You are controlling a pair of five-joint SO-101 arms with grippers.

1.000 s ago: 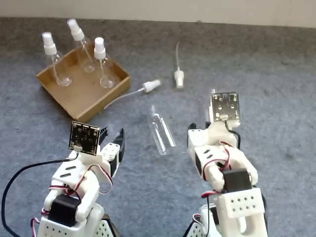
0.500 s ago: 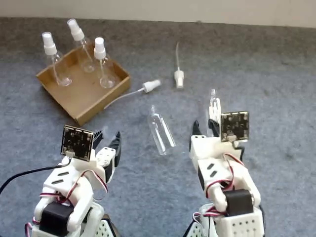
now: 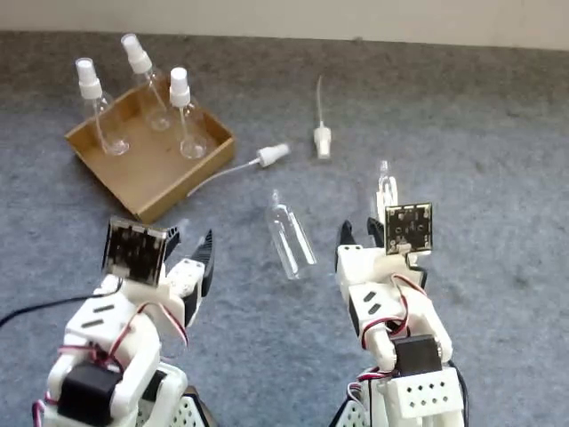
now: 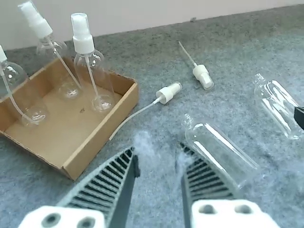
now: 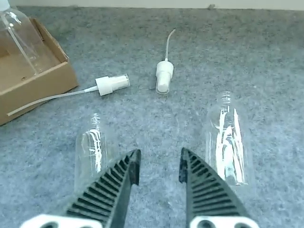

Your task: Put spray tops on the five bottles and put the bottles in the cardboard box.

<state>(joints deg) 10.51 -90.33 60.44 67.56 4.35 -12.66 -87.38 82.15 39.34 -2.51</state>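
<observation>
Cardboard box (image 3: 191,181): three capped bottles (image 3: 189,133) upright (finished share).
Bare bottles (image 3: 291,238): two lying flat, awaiting spray tops (image 3: 273,155).
Left gripper (image 4: 156,175), right gripper (image 5: 159,166): narrowly parted, empty.

Carpet (image 3: 342,191) lane free between centre bottle (image 3: 291,233), outer bottle (image 3: 387,189); spray top (image 3: 273,155), second spray top (image 3: 322,140) beyond.

The bottles (image 5: 227,142) are clear glossy plastic, the spray tops (image 5: 164,78) smooth white plastic, the cardboard box (image 4: 102,142) matt, the table (image 3: 498,116) rough grey cloth.
</observation>
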